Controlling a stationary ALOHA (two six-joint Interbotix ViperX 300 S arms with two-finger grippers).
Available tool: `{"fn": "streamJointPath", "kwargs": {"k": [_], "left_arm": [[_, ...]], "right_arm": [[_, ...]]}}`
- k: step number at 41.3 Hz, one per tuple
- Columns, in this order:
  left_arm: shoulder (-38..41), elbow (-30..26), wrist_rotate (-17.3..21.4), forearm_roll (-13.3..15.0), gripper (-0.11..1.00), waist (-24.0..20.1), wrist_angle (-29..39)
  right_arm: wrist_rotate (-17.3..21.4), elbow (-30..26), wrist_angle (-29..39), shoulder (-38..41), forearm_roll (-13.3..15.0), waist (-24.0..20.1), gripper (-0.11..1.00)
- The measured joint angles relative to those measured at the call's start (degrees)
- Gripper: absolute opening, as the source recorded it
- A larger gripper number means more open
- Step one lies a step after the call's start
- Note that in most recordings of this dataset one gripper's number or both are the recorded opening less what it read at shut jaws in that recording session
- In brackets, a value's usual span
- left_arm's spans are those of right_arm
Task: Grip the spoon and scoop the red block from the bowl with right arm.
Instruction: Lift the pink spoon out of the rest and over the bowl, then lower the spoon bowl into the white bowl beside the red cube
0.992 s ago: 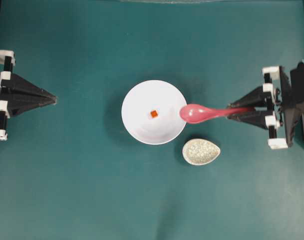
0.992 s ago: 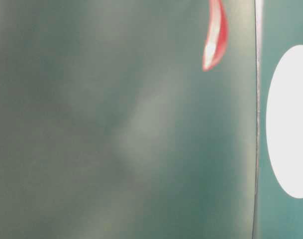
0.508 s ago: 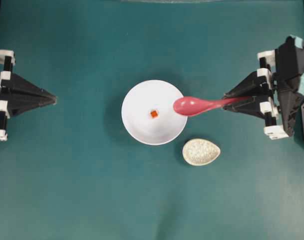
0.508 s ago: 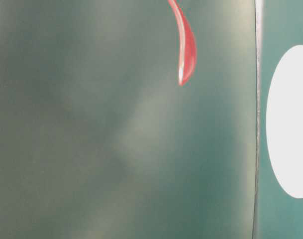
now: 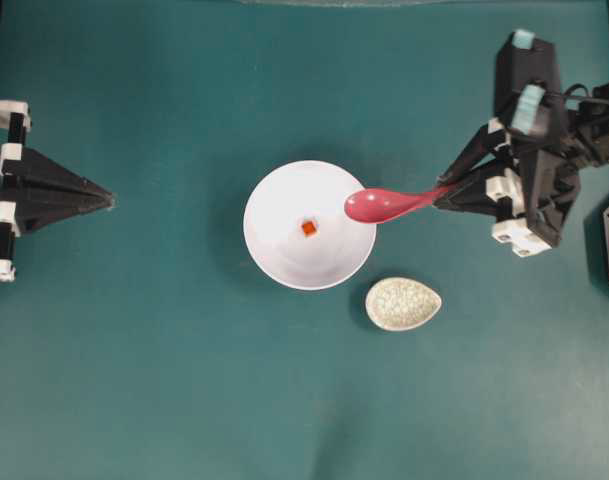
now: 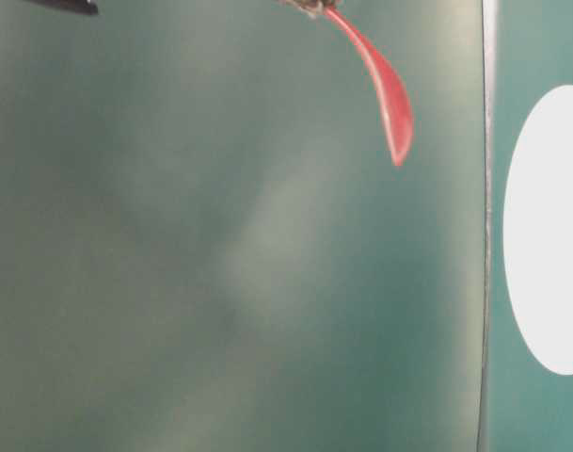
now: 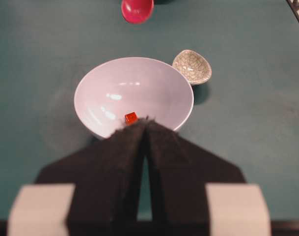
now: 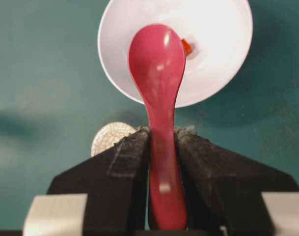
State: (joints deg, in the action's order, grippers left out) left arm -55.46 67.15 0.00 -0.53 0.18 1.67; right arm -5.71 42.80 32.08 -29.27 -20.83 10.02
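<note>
My right gripper [image 5: 442,198] is shut on the handle of the pink-red spoon [image 5: 384,205], whose scoop hangs over the right rim of the white bowl [image 5: 274,250]. The red block [image 5: 308,228] lies on the bowl's floor, left of the scoop. In the right wrist view the spoon [image 8: 159,83] runs up from between my fingers toward the bowl [image 8: 223,59], with the block [image 8: 187,47] peeking past the scoop's right edge. My left gripper [image 5: 110,200] rests shut at the far left, empty; its wrist view shows the bowl [image 7: 100,93] and block [image 7: 131,117] just beyond its tips.
A small speckled beige dish [image 5: 403,303] sits on the teal table just right of and below the bowl. The table-level view is blurred, showing the spoon [image 6: 385,94] hanging down, gripper fingertips at the top edge and a white oval shape at its right edge.
My right arm has tilted and swung upward in the overhead view, carrying the spoon left so its scoop now overlaps the bowl's rim. The left arm has not moved.
</note>
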Motion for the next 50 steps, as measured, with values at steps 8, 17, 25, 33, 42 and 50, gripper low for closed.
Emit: {"fn": "streamJointPath", "kwargs": {"k": [8, 17, 25, 33, 42, 50], "left_arm": [[0.09, 0.00, 0.09, 0.00, 0.00, -0.09, 0.00], [0.09, 0.00, 0.09, 0.00, 0.00, 0.00, -0.09], [0.09, 0.00, 0.18, 0.00, 0.00, 0.00, -0.09], [0.09, 0.00, 0.09, 0.00, 0.00, -0.09, -0.09], [0.09, 0.00, 0.09, 0.00, 0.00, 0.00, -0.09], [0.09, 0.00, 0.09, 0.00, 0.00, 0.00, 0.00]], "right_arm": [[0.09, -3.69, 4.04, 4.22, 0.09, 0.35, 0.24], [0.09, -8.17, 8.26, 10.11, 0.53, 0.70, 0.24], [0.00, -12.39, 11.87, 15.03, 3.34, 0.79, 0.24], [0.00, -14.59, 12.48, 18.37, 6.06, 0.79, 0.24], [0.00, -14.68, 12.66, 21.18, 6.59, 0.79, 0.24], [-0.18, -14.68, 11.69, 23.82, 6.86, 0.88, 0.24]]}}
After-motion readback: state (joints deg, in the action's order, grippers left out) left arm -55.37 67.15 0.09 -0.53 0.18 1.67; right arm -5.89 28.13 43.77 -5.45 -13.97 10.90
